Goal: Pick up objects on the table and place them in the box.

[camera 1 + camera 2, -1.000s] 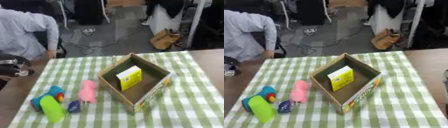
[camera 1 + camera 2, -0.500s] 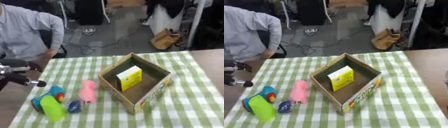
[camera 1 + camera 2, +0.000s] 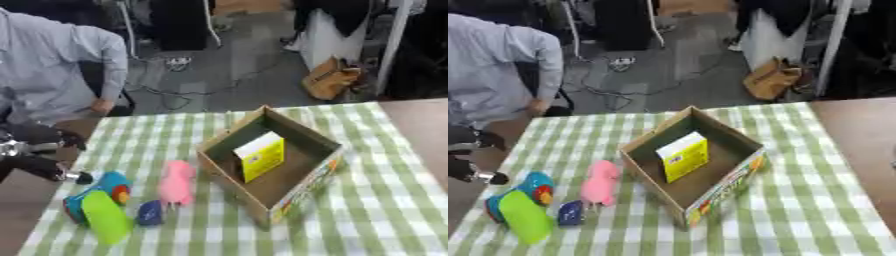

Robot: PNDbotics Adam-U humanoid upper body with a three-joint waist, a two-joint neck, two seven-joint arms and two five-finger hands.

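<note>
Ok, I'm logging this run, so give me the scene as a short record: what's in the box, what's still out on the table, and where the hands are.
box: open, on checked cloth
in box: yellow carton
left of box: pink toy, small blue thing, green piece on a blue toy
left hand: at left edge, by the blue toy, holding nothing
right hand: not in view

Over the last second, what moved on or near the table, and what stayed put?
The left hand came in from the left edge toward the toys, now just left of the blue and green toy; it holds nothing. The pink toy, the small dark blue thing and the yellow carton in the box stayed put.
</note>
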